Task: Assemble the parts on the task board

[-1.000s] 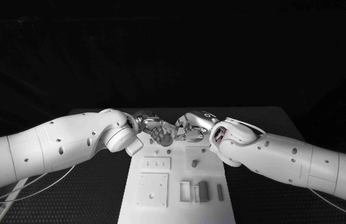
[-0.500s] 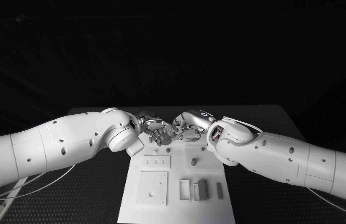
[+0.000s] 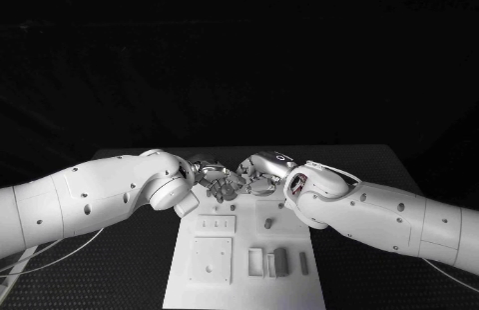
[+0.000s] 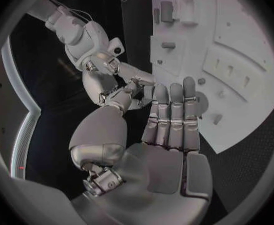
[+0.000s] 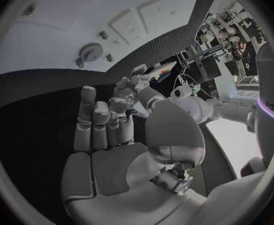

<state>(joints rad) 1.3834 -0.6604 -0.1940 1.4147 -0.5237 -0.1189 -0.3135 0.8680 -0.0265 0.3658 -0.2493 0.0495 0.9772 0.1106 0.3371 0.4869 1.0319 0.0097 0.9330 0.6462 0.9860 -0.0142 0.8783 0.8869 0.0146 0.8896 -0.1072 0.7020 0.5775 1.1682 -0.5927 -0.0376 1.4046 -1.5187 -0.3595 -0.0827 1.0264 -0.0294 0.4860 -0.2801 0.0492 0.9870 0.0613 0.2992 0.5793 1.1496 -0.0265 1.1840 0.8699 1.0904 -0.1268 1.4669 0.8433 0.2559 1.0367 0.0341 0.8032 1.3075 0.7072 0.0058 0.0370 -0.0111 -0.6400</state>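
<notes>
We see the white task board [image 3: 244, 254] lying lengthwise on the black desk [image 3: 369, 165], reaching from the hands toward the robot. Small grey parts [image 3: 282, 261] lie beside open white boxes near its close end, well away from both hands; a single peg [image 3: 268, 223] stands just below the right hand. The left hand [image 3: 214, 178] and right hand [image 3: 261, 175] meet fingertip to fingertip above the board's far end. Both hands have bent fingers; we cannot tell whether anything sits between their thumbs and fingers.
</notes>
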